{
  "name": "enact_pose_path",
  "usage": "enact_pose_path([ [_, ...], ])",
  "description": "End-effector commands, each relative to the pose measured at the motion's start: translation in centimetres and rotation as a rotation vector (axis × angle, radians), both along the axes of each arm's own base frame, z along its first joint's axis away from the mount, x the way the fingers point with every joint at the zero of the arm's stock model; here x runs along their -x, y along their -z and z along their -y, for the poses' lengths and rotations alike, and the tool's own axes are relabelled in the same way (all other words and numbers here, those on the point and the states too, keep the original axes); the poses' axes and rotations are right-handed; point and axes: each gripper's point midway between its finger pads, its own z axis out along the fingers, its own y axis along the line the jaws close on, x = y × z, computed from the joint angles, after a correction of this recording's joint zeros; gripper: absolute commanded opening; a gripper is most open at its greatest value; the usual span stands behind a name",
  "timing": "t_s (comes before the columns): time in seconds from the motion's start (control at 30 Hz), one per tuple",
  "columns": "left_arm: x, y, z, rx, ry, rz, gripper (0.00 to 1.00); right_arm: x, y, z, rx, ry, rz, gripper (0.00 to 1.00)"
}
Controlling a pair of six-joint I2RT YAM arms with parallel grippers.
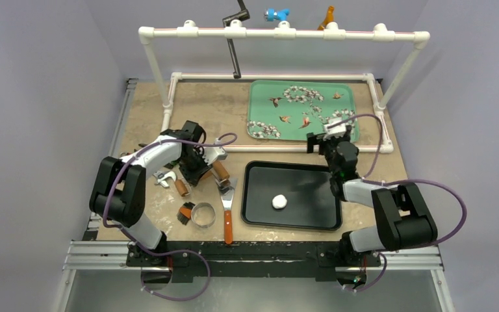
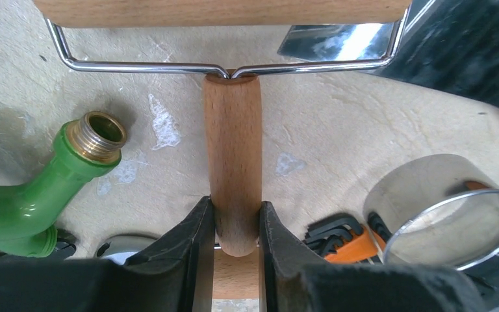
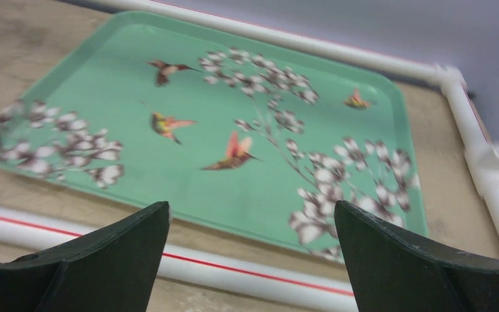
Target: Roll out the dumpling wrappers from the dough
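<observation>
Top external: count is two arms, two trays, one dough lump [image 1: 279, 201], one wooden roller [image 1: 219, 170], one ring cutter [image 1: 203, 215], one spatula [image 1: 228, 221].

- Dough: single rounded white lump, sits near the middle of the black tray [image 1: 312, 188], front right of the table. Nothing touching it.
- Left gripper [image 1: 198, 170]: down on the table left of the black tray. Left wrist view shows both fingers [image 2: 191, 240] pressed against the sides of the roller's wooden handle, clenched on it near its end. Roller barrel lies crosswise at the far end of the wire frame.
- Right gripper [image 1: 323, 138]: fingers spread wide, holding nothing. It hangs over the white PVC pipe [image 3: 247, 276] at the near edge of the green flowered tray [image 3: 169, 188], well apart from the dough.

Clutter around the roller:
- Spatula blade is just past the barrel's right end, between roller and black tray; orange handle points toward the arm bases.
- Ring cutter stands upright, near the handle on its right.
- One orange and black hex-key set [image 2: 341, 237] sits between the handle and the cutter.
- One green hose fitting [image 2: 52, 188] with a brass thread lies left of the handle.

PVC frame [image 1: 279, 32] spans the back; three small items sit on its top rail, too small to identify.
</observation>
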Motion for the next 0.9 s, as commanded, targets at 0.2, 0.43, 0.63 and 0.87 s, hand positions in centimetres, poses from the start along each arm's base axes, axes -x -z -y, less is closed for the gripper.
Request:
enact_pose_path([
  [0.2, 0.3, -5.9, 3.2, 0.177, -0.125, -0.075, 0.0, 8.4, -8.0, -23.0, 0.407, -0.798, 0.36, 0.99],
  [0.43, 1.7, -8.0, 3.7, 0.233, -0.171, -0.123, 0.0, 17.3, -6.7, -34.4, 0.637, -1.098, 0.613, 0.99],
  [0.63, 3.0, -9.3, 4.5, 0.293, -0.159, -0.162, 0.0, 18.5, -4.9, -38.8, 0.759, -1.15, 0.721, 0.99],
  [0.87, 4.1, -9.9, 4.8, 0.328, -0.16, -0.17, 0.0, 15.7, -2.0, -42.0, 0.874, -1.118, 0.673, 0.86],
])
